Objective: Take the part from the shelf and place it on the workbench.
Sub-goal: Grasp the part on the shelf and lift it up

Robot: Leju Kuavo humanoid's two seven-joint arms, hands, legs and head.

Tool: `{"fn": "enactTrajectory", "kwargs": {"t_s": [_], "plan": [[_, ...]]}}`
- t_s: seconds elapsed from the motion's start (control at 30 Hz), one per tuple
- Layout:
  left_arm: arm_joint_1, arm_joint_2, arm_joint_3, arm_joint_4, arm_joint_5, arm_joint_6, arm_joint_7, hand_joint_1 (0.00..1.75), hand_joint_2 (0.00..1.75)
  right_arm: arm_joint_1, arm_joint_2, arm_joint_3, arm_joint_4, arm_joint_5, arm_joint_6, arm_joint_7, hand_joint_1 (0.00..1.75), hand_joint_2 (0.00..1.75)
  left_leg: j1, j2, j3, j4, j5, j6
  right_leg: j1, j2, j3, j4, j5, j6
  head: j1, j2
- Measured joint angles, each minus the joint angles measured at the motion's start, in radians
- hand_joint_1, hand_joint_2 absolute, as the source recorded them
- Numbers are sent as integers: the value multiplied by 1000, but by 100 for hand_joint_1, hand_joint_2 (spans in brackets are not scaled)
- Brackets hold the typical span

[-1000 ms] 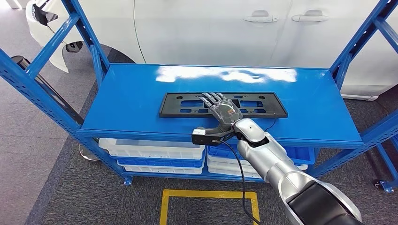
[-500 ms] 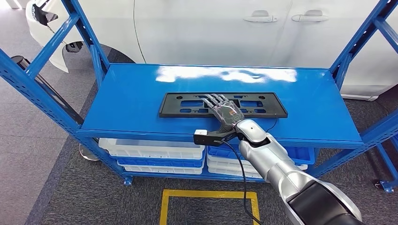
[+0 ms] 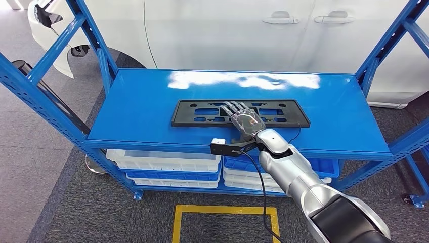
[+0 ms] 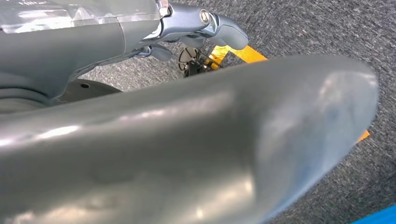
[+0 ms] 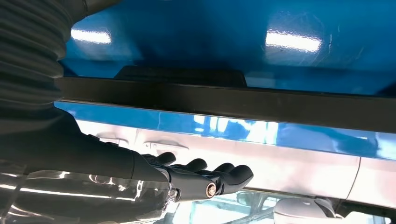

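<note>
— Head view: where's the part?

— The flat black plastic plate frame (image 3: 240, 113) lies on the glossy blue metal shelf (image 3: 146, 106), long axis running crosswise to my right hand (image 3: 246, 123). My fingers (image 3: 234, 107) reach flat over its middle, spread, gripping nothing.

— Left wrist view?

— My left hand (image 4: 205, 28) hangs over grey carpet, far off; its fingers' state I cannot tell.

— Right wrist view?

— Straight fingers (image 5: 224, 175), the frame (image 5: 261, 105) just beneath them. The right is nearer.
</note>
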Motion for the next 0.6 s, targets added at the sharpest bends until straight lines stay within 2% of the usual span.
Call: {"fn": "enactTrajectory", "kwargs": {"t_s": [0.6], "plan": [[0, -1, -1, 0, 0, 0, -2, 0, 0, -3, -4, -44, 21, 35, -7, 42, 0, 175, 0, 0, 0, 0, 0, 0, 0, 0, 0, 0, 0, 0, 0, 0]]}}
